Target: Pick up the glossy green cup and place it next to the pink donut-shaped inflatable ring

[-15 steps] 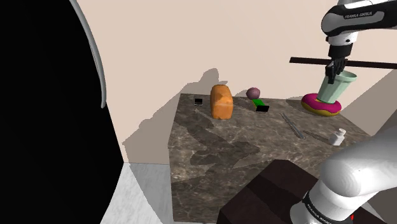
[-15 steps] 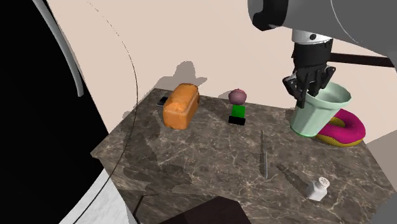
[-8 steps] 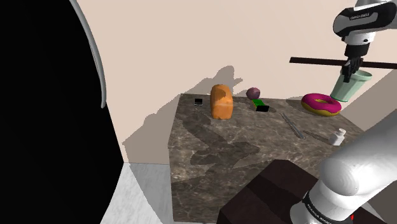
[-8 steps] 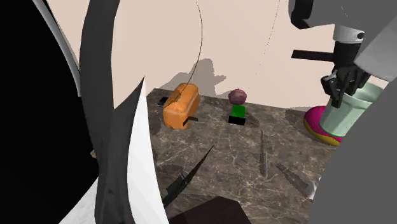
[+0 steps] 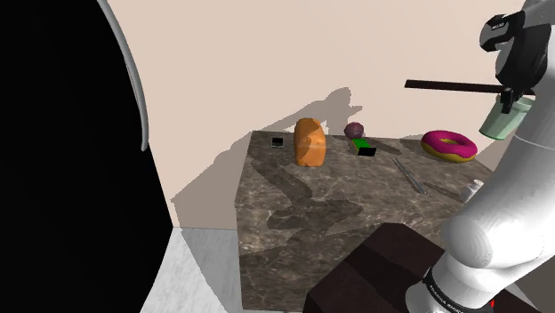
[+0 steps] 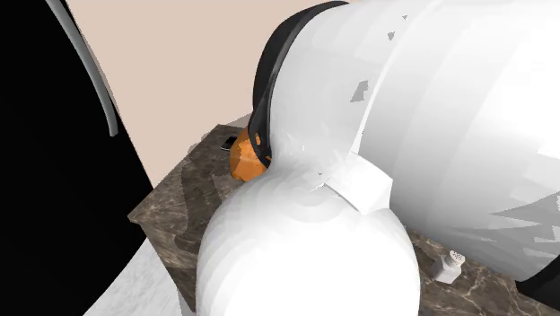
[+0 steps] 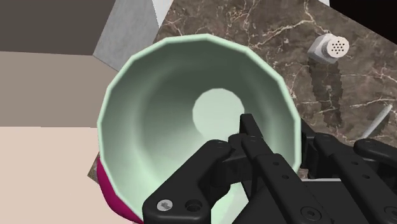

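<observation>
**1. Position of the cup.** In the shoulder view the pale green cup (image 5: 503, 118) hangs mouth-up at the upper right of the frame, directly under the gripper (image 5: 509, 96). It is clear of the dark marbled counter (image 5: 293, 213). The pink ring (image 5: 449, 145) lies flat on the counter, lower and further left in that frame, apart from the cup. In the wrist view the camera looks down into the cup (image 7: 191, 121), which is empty. A sliver of the ring (image 7: 109, 188) shows past the rim on the side away from the gripper.

**2. Gripper state.** The gripper (image 7: 286, 149) is closed on the cup wall. One finger (image 7: 251, 137) reaches inside the mouth, the other sits outside, and the rim is pinched between them.

**3. Handling (judgement).**
- The cup looks stiff, thin-walled and light.
- Its glossy surface is probably slippery under the pads.
- The hold is on one side of the rim, off centre, so the cup may pivot between the fingers during quick moves.
- The body narrows to a small base, so it could tip over if released while tilted.
- The rim wall is the practical place to hold it, with the fingers set deep for more contact.

**4. Nearby items.** A white shaker (image 7: 329, 48) stands on the counter near the drop zone. The orange loaf (image 5: 309, 140) sits mid-frame in the shoulder view, well apart from the ring.
</observation>
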Tool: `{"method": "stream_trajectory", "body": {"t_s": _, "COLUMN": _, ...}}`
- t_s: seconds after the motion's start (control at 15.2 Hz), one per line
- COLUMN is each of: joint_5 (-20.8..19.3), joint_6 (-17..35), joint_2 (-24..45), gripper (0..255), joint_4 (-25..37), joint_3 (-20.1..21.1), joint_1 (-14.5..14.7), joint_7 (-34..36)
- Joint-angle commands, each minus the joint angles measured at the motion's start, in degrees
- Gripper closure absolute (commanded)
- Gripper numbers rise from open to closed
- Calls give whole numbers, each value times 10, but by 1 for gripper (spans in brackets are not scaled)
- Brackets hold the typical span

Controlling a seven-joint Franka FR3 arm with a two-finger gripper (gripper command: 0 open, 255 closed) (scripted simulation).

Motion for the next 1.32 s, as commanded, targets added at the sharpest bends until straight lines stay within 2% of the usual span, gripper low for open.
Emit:
{"method": "stream_trajectory", "body": {"t_s": 0.0, "joint_5": 15, "joint_6": 19, "joint_2": 17, "gripper": 255, "joint_4": -3, "joint_3": -4, "joint_1": -12, "joint_7": -16}}
{"method": "stream_trajectory", "body": {"t_s": 1.25, "joint_5": 14, "joint_6": 161, "joint_2": 24, "gripper": 255, "joint_4": -143, "joint_3": 0, "joint_1": -10, "joint_7": 7}}
